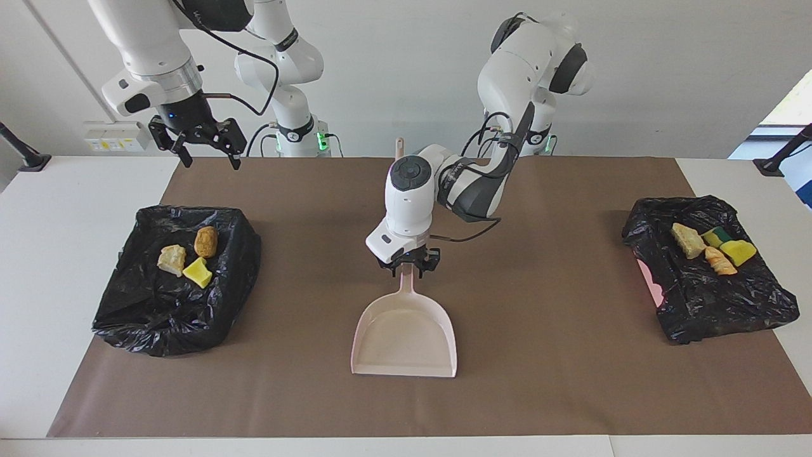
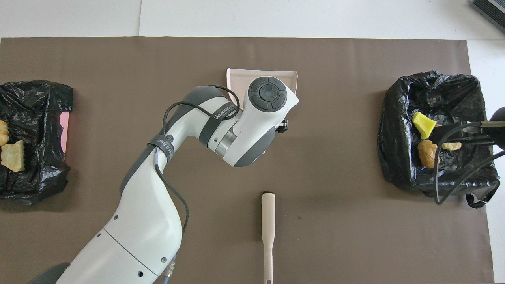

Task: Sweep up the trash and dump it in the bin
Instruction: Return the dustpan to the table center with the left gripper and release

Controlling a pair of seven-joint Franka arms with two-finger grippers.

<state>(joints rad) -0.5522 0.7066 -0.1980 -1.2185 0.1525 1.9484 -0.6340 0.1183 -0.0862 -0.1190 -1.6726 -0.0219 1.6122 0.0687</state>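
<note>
Dustpan (image 1: 406, 330) is laid 6 o'clock of left gripper (image 1: 409, 266), grip on handle untellable; right gripper (image 1: 212, 160) is held open, empty.

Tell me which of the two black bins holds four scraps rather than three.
The black bin at the left arm's end of the table: it holds four scraps and shows a pink patch at its rim. The other bin holds three.

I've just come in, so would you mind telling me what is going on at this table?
The left gripper is at the handle of a pink dustpan that lies flat and empty mid-table. The trash already sits in two bins lined with black bags, one at each end of the table. A brush lies untouched nearer the robots. The right gripper waits open in the air near its own bin.
</note>
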